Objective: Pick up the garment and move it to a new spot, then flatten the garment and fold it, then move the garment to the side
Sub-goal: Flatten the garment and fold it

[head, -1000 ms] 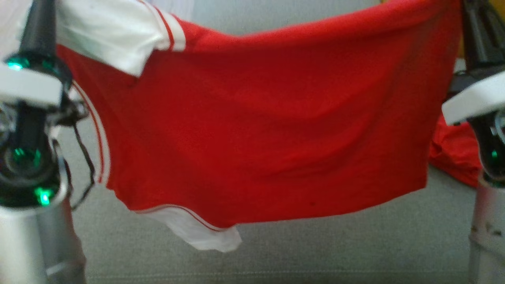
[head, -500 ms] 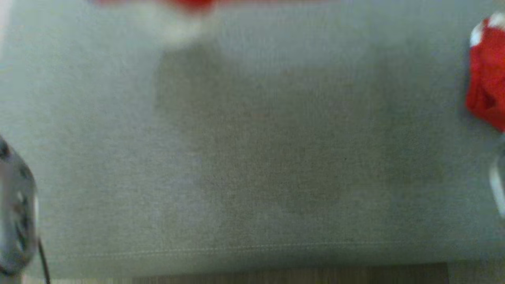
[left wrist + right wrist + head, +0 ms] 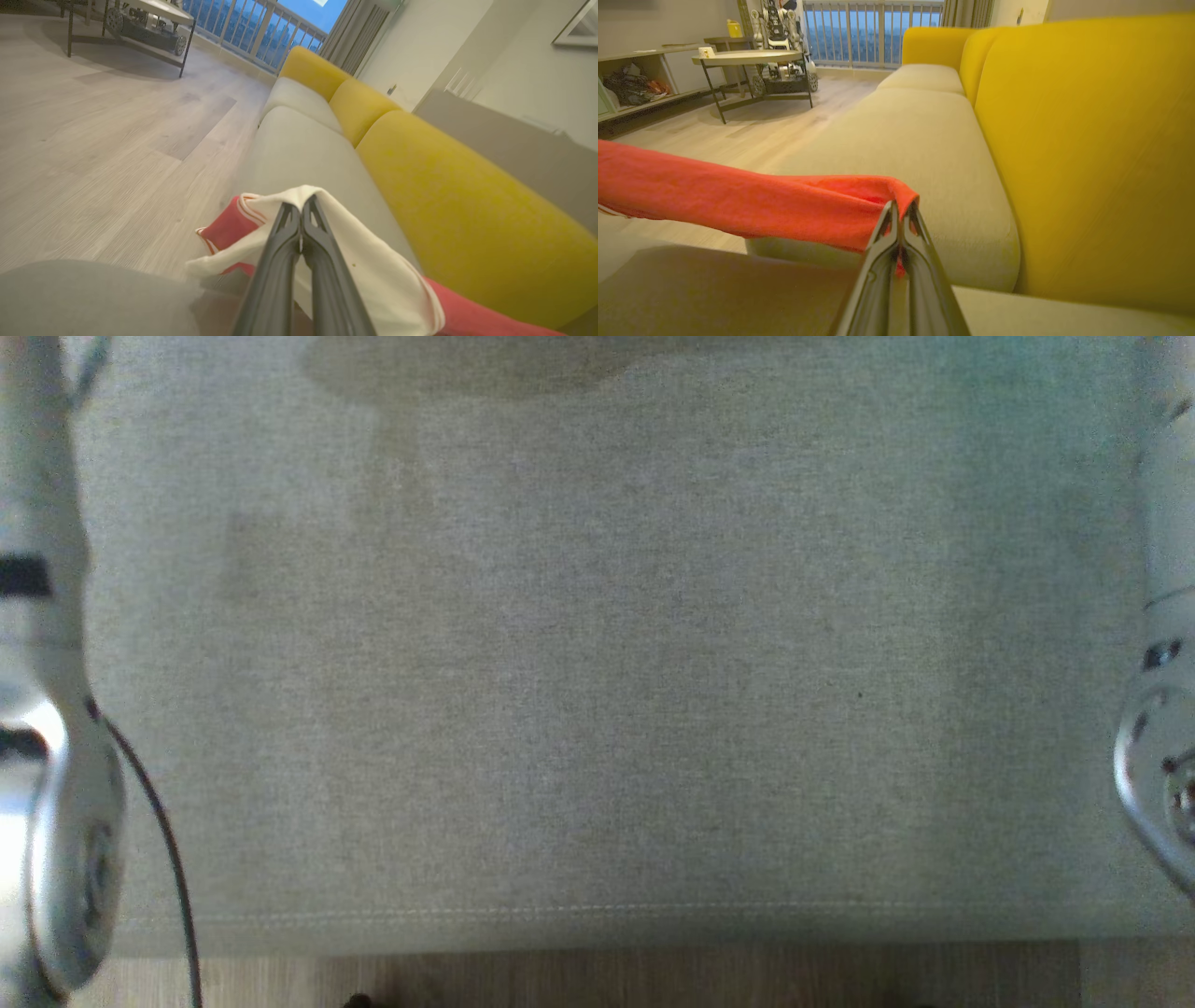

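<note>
The garment [image 3: 738, 200] is a red shirt with white sleeves, held up in the air above the grey sofa seat [image 3: 597, 663]. In the right wrist view my right gripper [image 3: 900, 210] is shut on a folded red edge, and the cloth stretches away to the left. In the left wrist view my left gripper [image 3: 301, 207] is shut on a white sleeve [image 3: 373, 275] with red striped trim, draped over both fingers. In the head view my pale left forearm [image 3: 47, 728] and right forearm [image 3: 1162, 728] stand at the two side edges, with a soft shadow on the cushion between them.
Yellow back cushions [image 3: 1087, 140] run along the sofa behind the seat. Wooden floor [image 3: 597, 980] lies just past the seat's front seam. A round table [image 3: 747, 58] on a dark frame and a low shelf unit [image 3: 635, 88] stand across the room.
The head camera has swung downward, so the hanging red garment has left its picture and the bare seat and floor edge show instead. Both grippers stay shut.
</note>
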Motion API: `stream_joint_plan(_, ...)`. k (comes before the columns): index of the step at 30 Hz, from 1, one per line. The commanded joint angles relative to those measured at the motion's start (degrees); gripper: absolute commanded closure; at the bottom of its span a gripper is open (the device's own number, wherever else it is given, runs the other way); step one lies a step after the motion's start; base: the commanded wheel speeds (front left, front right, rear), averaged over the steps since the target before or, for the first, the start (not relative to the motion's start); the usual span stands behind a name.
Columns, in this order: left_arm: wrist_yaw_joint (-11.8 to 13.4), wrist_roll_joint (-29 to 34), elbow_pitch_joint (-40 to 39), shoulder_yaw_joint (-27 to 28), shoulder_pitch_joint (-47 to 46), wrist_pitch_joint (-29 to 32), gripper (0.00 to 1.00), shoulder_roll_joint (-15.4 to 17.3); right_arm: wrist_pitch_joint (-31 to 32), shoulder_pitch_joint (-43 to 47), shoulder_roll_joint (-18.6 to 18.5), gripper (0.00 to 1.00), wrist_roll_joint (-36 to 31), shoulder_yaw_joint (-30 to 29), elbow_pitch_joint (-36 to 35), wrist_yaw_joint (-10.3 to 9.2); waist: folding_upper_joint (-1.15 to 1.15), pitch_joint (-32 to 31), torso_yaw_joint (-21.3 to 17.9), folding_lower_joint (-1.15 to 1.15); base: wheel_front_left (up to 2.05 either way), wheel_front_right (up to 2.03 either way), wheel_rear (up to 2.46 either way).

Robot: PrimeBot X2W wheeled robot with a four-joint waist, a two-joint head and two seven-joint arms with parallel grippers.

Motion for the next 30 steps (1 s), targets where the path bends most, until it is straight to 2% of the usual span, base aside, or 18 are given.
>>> stream_joint_plan(1, -0.74, 0.85, -1.04, -0.02, -0.13, -0.76, 1.00, 3.43, -0.76, -0.63, 1.64, 1.00, 1.24, -0.03, -0.90, -0.03, 0.00, -0.58, 0.30, 0.01, 0.00, 0.00, 0.00)
stream_joint_plan(6, -3.26, 4.39, 3.63, -4.65, 9.02, -3.83, 1.00, 4.12, -0.66, 6.19, 1.70, 1.00, 4.85, 0.43, 6.24, -0.03, 0.00, -3.48, 1.09, 0.01, 0.00, 0.00, 0.00)
stream_joint_plan(8, -4.39, 6.35, 5.87, -8.13, 14.48, -4.12, 1.00, 4.65, 0.60, 10.76, 0.50, 1.00, 4.21, 2.93, 9.94, -0.03, 0.00, -5.73, 1.45, 0.01, 0.00, 0.00, 0.00)
stream_joint_plan(15, -5.39, 7.89, 8.94, -13.56, 25.53, -4.56, 1.00, 7.02, 2.58, 18.66, -0.35, 1.00, 8.41, 4.94, 15.87, -0.03, 0.00, -11.76, 1.72, 0.01, 0.00, 0.00, 0.00)
stream_joint_plan(22, -5.54, 5.86, 8.52, -17.57, 33.40, -2.92, 1.00, 7.96, 2.33, 24.03, -2.35, 1.00, 11.02, 10.65, 17.12, -0.03, 0.00, -16.70, 2.20, 0.01, 0.00, 0.00, 0.00)
stream_joint_plan(30, -5.56, 0.20, 4.93, -19.20, 38.57, 0.18, 1.00, 10.61, 2.05, 27.30, -4.57, 1.00, 13.54, 16.88, 16.86, -0.03, 0.00, -20.11, 1.78, 0.01, 0.00, 0.00, 0.00)
